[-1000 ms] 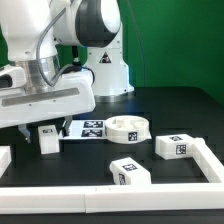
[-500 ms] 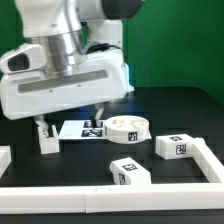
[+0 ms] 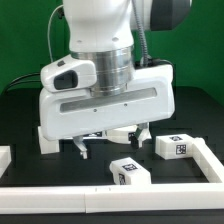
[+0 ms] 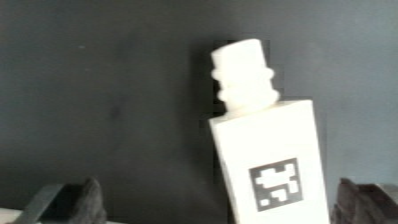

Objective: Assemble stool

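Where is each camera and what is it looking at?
Exterior view: off the arm, looking slightly down across the table at tagged legs, with the arm and open gripper filling the middle.
Wrist view: on the wrist, looking down at one leg; only the fingertips show.
Shared: the table and the fingertips; which leg the wrist sees is unclear.

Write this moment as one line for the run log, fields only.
jaws: open, holding nothing | below jaws: one tagged leg lying flat on black table, not gripped
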You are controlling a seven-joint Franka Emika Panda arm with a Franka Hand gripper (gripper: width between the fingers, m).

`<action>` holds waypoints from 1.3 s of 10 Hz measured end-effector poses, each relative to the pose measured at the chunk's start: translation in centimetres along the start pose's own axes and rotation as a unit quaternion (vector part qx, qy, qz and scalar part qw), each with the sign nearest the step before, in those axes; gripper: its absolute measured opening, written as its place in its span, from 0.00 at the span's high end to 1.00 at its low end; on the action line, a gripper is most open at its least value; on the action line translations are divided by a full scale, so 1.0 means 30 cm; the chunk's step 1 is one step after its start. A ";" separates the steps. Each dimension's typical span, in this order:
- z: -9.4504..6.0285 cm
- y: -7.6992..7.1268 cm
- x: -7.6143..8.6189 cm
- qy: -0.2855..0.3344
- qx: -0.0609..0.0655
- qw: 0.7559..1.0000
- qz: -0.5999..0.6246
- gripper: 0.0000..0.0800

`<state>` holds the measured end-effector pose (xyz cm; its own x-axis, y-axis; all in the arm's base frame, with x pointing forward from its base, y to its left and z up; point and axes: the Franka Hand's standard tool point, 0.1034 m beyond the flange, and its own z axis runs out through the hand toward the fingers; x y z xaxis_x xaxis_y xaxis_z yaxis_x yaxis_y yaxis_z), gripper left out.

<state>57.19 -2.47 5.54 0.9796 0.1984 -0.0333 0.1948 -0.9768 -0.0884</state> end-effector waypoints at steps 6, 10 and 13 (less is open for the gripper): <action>0.031 -0.004 0.060 -0.003 -0.011 0.999 -0.049 0.19; 0.067 -0.065 0.080 -0.009 -0.008 0.999 -0.040 0.19; 0.113 -0.070 0.058 -0.004 -0.011 0.999 -0.041 0.19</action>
<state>58.33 0.18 2.29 0.9598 0.2786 -0.0340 0.2758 -0.9588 -0.0686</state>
